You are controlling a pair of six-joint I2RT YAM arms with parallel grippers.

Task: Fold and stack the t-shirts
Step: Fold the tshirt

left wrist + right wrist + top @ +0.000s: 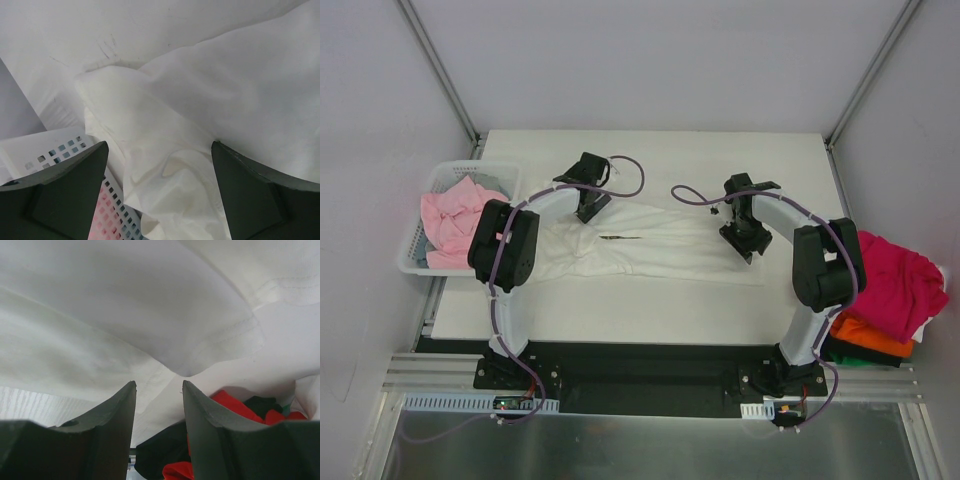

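The white tee [660,250] lies spread across the middle of the tabletop [650,160], its long side running left to right. I have 1 hand at each end so I can work both ends together. My left hand [590,207] is over the tee's left end with its jaws wide apart. In its wrist view the fingers [70,190] stand either side of a rumpled bunch of cloth, with nothing pinched. I judge that this width suits taking a thick bunch. My right hand [742,243] is at the tee's right end, jaws about half apart. A stitched hem [235,335] lies just ahead of its tips and cloth shows between them but none looks pinched, so I read it as not gripping.

No fold is made yet; the tee is flattish but creased at the left.

The tee's left end lies near the basket [445,180], which holds the pink tee [450,225]. Its right end stops short of the tabletop's right edge. Beyond that edge the magenta tee [895,285] sits over an orange tee [870,340] and something dark. Bare strips run along the far and near sides of the tee, so there is room to fold toward me or away. A sideways pull to the left could snag the basket.
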